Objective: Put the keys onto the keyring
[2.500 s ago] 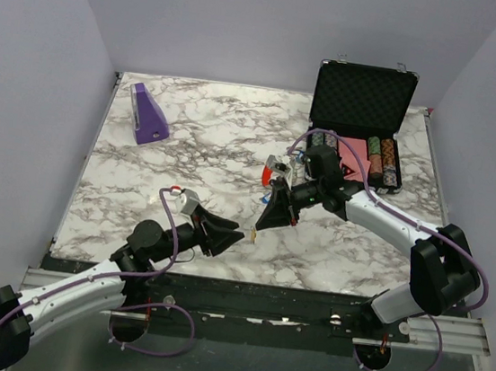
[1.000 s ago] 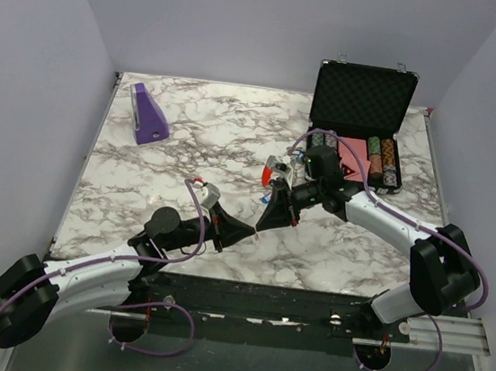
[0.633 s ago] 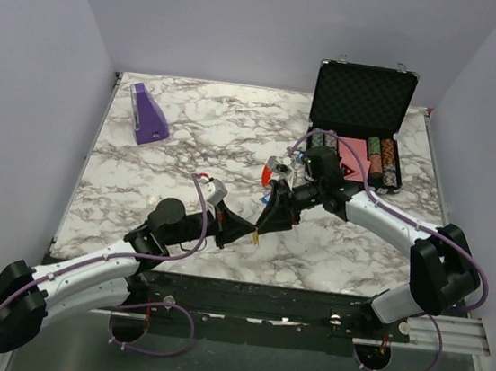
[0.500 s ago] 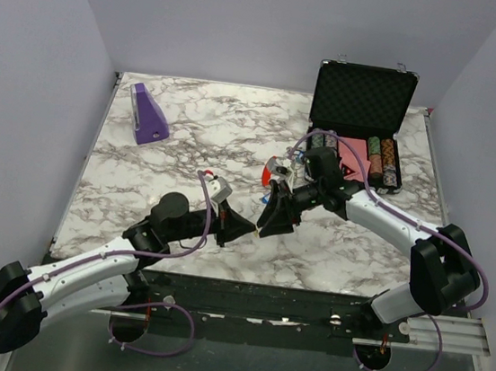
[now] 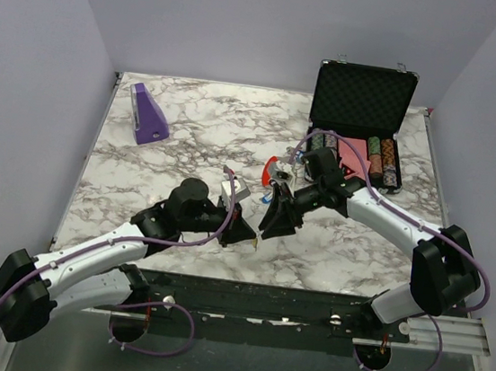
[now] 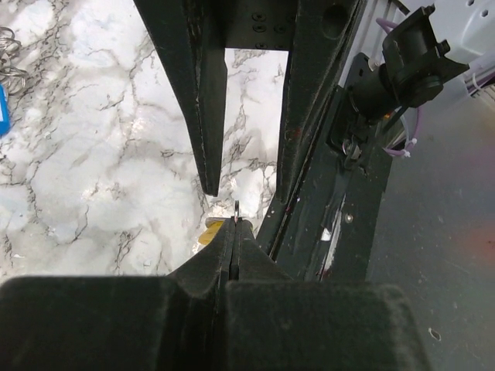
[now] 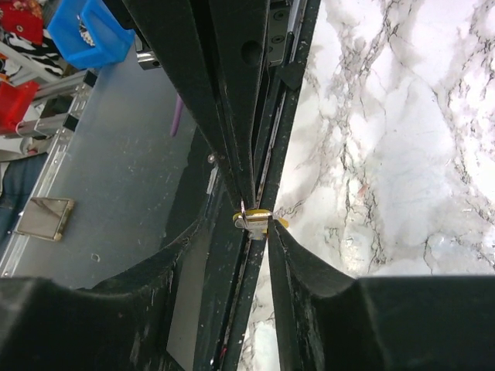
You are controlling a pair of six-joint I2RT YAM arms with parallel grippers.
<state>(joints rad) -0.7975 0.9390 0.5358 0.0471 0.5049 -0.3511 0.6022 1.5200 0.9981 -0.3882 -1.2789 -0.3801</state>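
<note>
The yellow key [image 7: 259, 216] hangs between both grippers' tips, well above the table's front part. My right gripper's jaws are open around its yellow head, not gripping it. My left gripper [image 5: 253, 238] [image 6: 235, 224] is shut, with a thin metal sliver of the key sticking out of its tips. The yellow head [image 6: 209, 232] shows beside them. The keyring [image 5: 274, 165], with its red crescent, lies on the table behind the right gripper. Its wire ring [image 6: 9, 54] and a blue key [image 6: 2, 120] show at the left wrist view's edge.
An open black case [image 5: 363, 96] with poker chips [image 5: 383, 161] stands at the back right. A purple wedge [image 5: 150, 116] sits at the back left. The table's black front rail [image 5: 307, 298] runs just below the grippers. Blue and red bins [image 7: 93, 35] lie off the table.
My left arm has swung right and forward until its shut tips meet the right gripper's tips at the yellow key. The right gripper has hardly moved.
</note>
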